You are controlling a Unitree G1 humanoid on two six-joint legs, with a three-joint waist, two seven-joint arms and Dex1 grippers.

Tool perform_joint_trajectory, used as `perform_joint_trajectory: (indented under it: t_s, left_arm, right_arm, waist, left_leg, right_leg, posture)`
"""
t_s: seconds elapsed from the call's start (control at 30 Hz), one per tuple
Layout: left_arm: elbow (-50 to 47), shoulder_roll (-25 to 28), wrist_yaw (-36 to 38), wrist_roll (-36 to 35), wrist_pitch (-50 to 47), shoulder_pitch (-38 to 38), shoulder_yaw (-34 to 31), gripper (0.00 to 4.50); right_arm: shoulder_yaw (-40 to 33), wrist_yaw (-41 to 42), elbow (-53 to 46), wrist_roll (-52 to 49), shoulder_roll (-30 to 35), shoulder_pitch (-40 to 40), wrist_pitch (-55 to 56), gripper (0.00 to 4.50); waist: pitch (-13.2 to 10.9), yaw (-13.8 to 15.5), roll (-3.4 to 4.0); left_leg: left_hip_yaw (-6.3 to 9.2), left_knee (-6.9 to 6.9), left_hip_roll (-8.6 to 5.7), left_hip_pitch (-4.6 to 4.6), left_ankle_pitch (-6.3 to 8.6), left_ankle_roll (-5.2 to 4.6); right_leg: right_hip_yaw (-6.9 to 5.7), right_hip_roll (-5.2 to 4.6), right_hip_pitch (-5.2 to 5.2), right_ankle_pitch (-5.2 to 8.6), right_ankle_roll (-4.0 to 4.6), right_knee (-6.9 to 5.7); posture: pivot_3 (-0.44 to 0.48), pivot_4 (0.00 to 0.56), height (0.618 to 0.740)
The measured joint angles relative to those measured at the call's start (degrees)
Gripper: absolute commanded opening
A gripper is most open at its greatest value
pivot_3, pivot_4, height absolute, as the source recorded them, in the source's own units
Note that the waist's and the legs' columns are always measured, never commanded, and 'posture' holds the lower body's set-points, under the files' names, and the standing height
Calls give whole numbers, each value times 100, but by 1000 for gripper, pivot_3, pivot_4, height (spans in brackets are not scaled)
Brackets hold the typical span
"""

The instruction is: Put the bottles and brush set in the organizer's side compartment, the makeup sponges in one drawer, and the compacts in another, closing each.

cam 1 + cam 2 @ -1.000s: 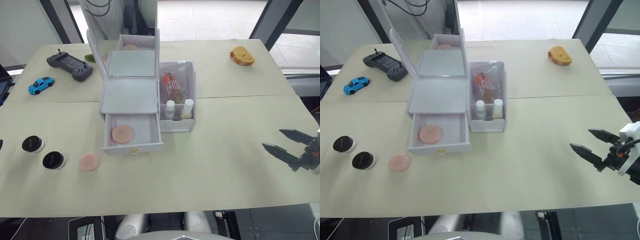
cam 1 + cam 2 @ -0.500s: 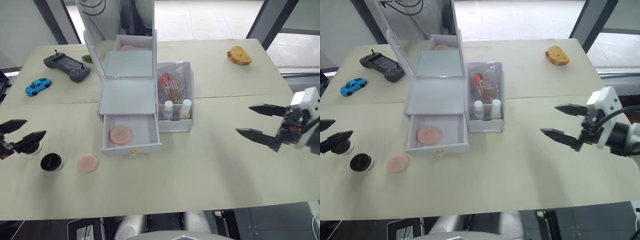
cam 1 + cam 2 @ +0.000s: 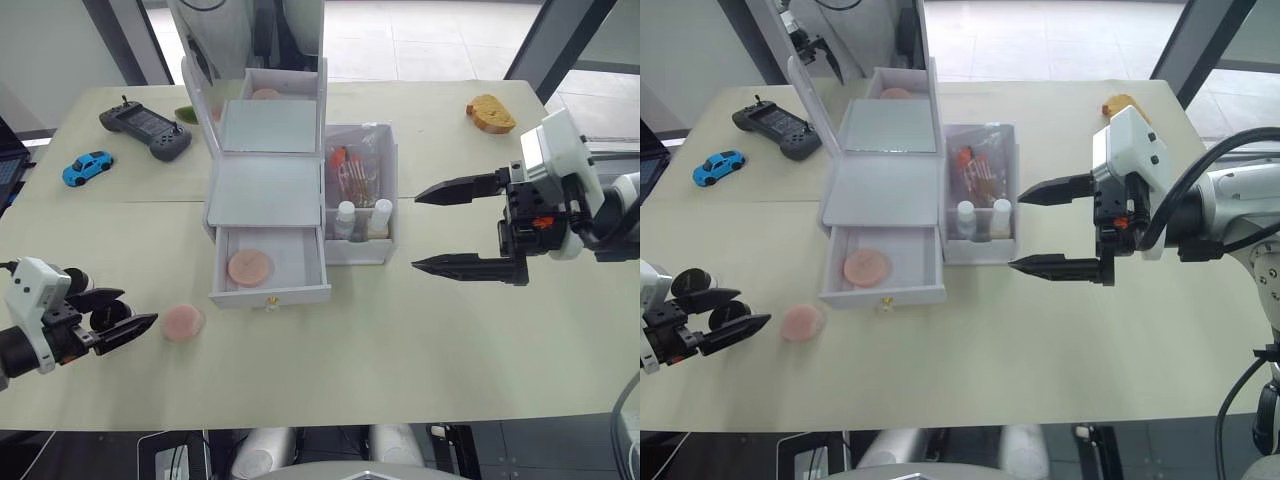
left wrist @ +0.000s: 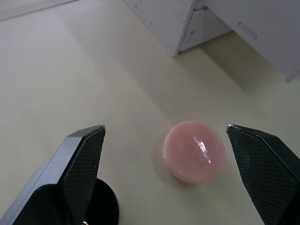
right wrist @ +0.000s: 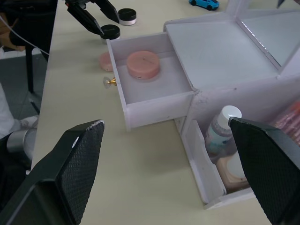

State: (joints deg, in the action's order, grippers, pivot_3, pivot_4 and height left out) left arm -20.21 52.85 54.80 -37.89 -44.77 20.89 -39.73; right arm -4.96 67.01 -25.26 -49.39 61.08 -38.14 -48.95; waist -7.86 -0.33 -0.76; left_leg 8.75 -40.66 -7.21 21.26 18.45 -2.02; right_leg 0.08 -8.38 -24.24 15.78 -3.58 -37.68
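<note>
**The loose pink sponge sits right in front of the left gripper**

One pink sponge (image 3: 183, 322) lies flat on the table (image 3: 400, 340), in the lower left of the head view. It is just outside the open drawer (image 3: 268, 272), a little to the left of its front corner. The other pink sponge (image 3: 248, 267) is already inside that drawer.

The left gripper (image 3: 128, 324) is low at the left edge of the head view. Its two black fingers are spread apart and hold nothing. They point toward the loose sponge, which lies just ahead of the tips. In the left wrist view the sponge (image 4: 194, 151) shows between the two fingers, closer to one of them. It is round, so it has no long side to line up with.

The right gripper (image 3: 435, 229) hangs on the right side, beside the white box (image 3: 262, 190) and its side bin (image 3: 362, 195). Its fingers are spread wide too, and empty. It is far from the loose sponge.

So the left arm looks like the one to pick it up. It needs to go forward a bit, then down.

The two bottles (image 3: 362, 217) and the brush pack (image 3: 352, 172) already stand in the side bin. A black compact (image 3: 692, 281) sits on the table by the left gripper.
</note>
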Motion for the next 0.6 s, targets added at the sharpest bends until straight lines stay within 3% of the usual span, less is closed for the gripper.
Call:
perform_joint_trajectory:
  t_s: [0.17,0.33,0.6]
  left_arm:
    - [-465,-430,-303,-68,-177,284,-99,4467]
    - [-916,-938,-642,3,-31,462,279,4467]
    - [-692,-1366,-1230,841,789,374,758,4467]
  right_arm:
    - [34,183,61,-77,-79,-245,20,4500]
    - [116,234,118,107,-79,-137,112,4500]
    - [113,107,106,325,-40,8,154,4500]
  waist:
    - [0,25,-1]
    - [0,80,-1]
    - [1,111,-2]
  left_leg:
    - [-9,0,1,-2,1,-1]
    - [-19,0,1,-5,1,-1]
    - [-31,2,-1,-9,3,-4]
  right_leg:
    - [12,0,-1,0,0,1]
    - [22,0,-2,0,0,-1]
    - [31,0,-2,-1,0,0]
  posture:
    - [0,150,740]
    - [0,150,740]
    - [0,150,740]
